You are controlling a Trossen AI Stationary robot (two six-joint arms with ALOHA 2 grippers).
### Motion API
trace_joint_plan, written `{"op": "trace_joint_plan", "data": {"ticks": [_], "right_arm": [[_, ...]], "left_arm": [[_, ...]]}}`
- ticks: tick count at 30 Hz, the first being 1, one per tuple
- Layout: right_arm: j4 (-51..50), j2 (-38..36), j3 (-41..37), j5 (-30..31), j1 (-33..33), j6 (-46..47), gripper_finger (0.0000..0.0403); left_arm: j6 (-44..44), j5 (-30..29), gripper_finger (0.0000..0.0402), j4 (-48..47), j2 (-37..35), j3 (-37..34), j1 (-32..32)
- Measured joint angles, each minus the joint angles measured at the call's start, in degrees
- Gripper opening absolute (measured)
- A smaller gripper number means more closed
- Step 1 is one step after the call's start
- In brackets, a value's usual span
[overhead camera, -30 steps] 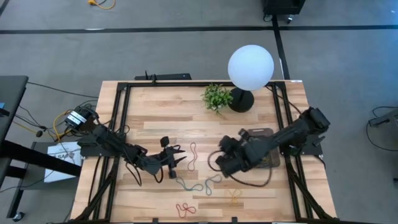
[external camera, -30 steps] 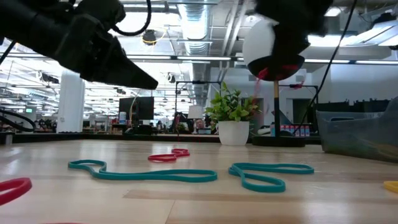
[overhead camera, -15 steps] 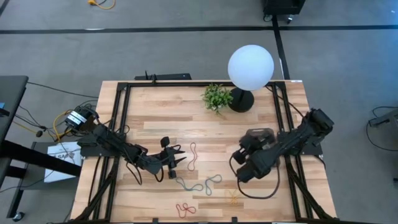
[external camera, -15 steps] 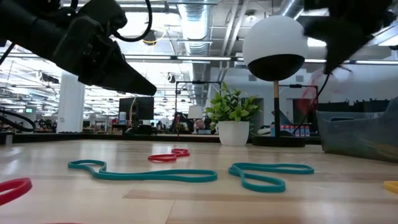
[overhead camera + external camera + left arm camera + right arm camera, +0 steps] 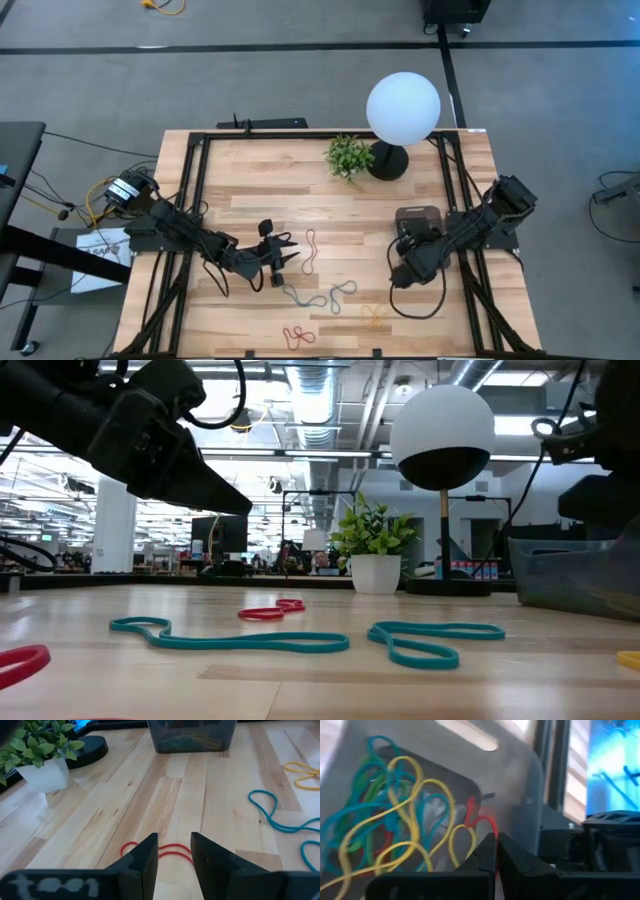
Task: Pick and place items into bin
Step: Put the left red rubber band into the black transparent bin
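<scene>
My left gripper [image 5: 287,256] hovers with fingers spread over a red band [image 5: 167,849] at seven o'clock, staged for picking. My right gripper [image 5: 496,851], at four o'clock, pinches a red band [image 5: 479,821] above the bin [image 5: 418,214], for dropping.

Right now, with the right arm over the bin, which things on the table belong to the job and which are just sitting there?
Job:
- bin, bands already inside
- red band in the right gripper, above the bin
- loose bands: red, teal, teal, yellow, red
- left gripper, open, over the red band

Lying about:
- plant
- globe lamp
</scene>
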Motion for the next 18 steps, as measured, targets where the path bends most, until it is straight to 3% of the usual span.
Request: {"op": "trace_joint_plan", "data": {"ticks": [5,18], "right_arm": [[0.28,0.01,1.90,5.15,0.73,1.26,0.0001],[0.34,0.00,2.60,4.77,-1.28,0.43,0.0062]], "left_arm": [[0.00,-0.02,0.0108,-0.02,0.00,0.00,0.02],[-0.83,0.01,0.0108,-0.04,0.02,0.00,0.02]]}}
